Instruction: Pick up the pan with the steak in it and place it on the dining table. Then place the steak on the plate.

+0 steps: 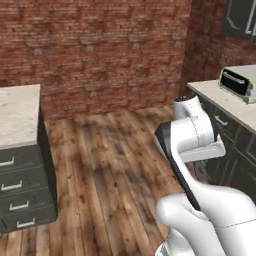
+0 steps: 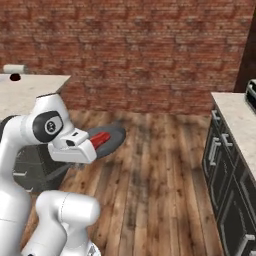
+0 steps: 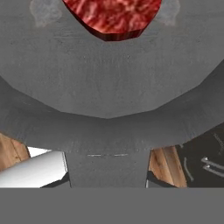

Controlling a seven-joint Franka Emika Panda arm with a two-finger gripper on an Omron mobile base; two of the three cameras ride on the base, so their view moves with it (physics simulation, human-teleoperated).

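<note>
Fingers (image 3: 107, 177) clamped narrow on the pan (image 2: 112, 137) handle, steak (image 3: 112, 17) sitting inside, carried over the wood floor (image 2: 150, 165) beside the tabletop (image 2: 22, 92) edge.

Red brick wall (image 1: 95, 50) across the back, wood plank floor (image 1: 110, 175) w/ dark streaks. Dark cabinets (image 2: 227, 185) along the right side w/ pale stone counter (image 1: 230, 102), silver toaster-oven thing (image 1: 239, 82) on top.
</note>
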